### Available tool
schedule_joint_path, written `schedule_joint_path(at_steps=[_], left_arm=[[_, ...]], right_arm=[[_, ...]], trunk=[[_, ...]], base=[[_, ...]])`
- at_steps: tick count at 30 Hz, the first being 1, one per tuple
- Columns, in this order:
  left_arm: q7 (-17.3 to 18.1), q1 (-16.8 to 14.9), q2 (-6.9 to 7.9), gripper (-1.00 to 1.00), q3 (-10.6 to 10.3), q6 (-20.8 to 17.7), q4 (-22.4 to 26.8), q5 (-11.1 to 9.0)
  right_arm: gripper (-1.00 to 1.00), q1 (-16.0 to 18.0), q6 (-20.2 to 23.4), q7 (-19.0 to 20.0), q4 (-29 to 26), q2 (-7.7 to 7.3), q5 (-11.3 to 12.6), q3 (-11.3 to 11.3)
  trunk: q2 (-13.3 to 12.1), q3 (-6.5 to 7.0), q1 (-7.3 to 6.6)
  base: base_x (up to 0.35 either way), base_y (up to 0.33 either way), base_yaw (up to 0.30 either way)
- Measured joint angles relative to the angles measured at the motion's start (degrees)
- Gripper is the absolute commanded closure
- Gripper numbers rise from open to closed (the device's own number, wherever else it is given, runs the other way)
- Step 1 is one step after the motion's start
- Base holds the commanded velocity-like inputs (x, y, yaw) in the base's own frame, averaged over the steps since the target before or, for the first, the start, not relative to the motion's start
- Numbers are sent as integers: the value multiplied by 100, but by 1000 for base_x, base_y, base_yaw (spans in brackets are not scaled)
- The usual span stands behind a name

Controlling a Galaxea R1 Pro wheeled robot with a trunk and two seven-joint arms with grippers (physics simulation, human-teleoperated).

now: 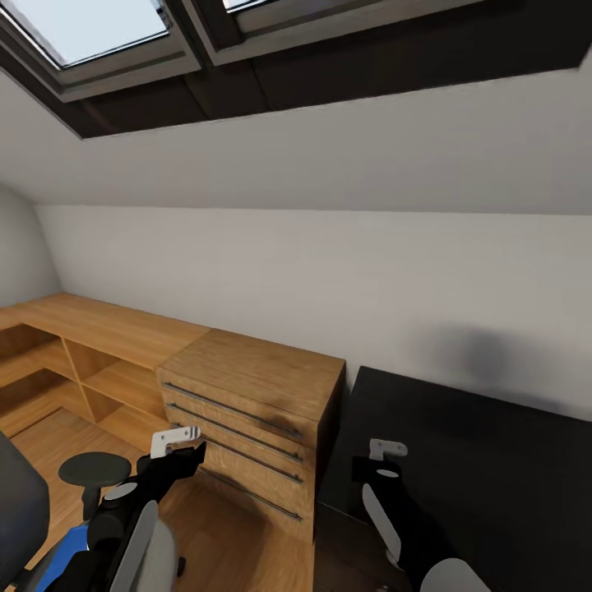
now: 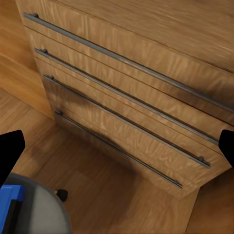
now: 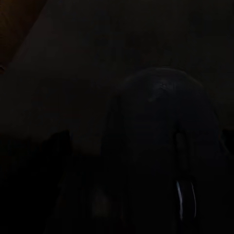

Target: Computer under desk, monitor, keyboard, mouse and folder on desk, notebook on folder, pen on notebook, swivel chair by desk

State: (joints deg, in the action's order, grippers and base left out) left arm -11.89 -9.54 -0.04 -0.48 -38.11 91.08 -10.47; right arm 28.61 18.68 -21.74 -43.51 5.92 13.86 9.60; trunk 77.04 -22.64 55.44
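The head view looks across a room with a sloped white wall and skylights (image 1: 99, 33) above. A wooden chest of drawers (image 1: 255, 411) with long metal handles stands in the middle, and a low wooden shelf unit (image 1: 90, 353) runs along the wall to its left. Just to the right of the drawers lies the black desk (image 1: 477, 469), its top dark and bare where it can be seen.

At the lower left corner, part of the swivel chair (image 1: 20, 510) shows with its round armrest (image 1: 94, 470), and a strip of blue, likely the folder (image 1: 62, 555), sits beside the left arm. In the left wrist view the same blue edge (image 2: 10, 204) appears on the chair's grey seat (image 2: 39, 214), near the bottom of the drawers (image 2: 131, 97).

The left pincer (image 1: 177, 448) hangs in front of the drawers, above the wooden floor (image 1: 238, 543); its two black fingertips (image 2: 9, 151) sit at opposite edges of the left wrist view, spread wide with nothing between them. The right pincer (image 1: 382, 460) hovers over the near edge of the desk; the right wrist view is almost entirely dark, and I cannot tell whether its fingers are apart or together.
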Motion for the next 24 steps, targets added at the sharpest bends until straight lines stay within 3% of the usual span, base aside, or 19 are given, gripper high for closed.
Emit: schedule_joint_path(at_steps=[6, 12, 24], left_arm=[[0, 0, -2, -100, 0, 0, 0, 0], [0, 0, 4, -100, 2, -1, -9, 1], [0, 0, 4, -100, 8, -10, -9, 0]], right_arm=[[-100, 0, 1, 0, -11, 1, -4, 0], [-100, 0, -195, -29, -225, -17, -5, 11], [-100, -186, -399, -31, -1451, -35, 3, 41]], trunk=[[0, 0, 0], [-239, 108, -131], [-721, 323, -391]], base=[[0, 0, 0], [-29, 0, 0], [-292, 0, 0]])
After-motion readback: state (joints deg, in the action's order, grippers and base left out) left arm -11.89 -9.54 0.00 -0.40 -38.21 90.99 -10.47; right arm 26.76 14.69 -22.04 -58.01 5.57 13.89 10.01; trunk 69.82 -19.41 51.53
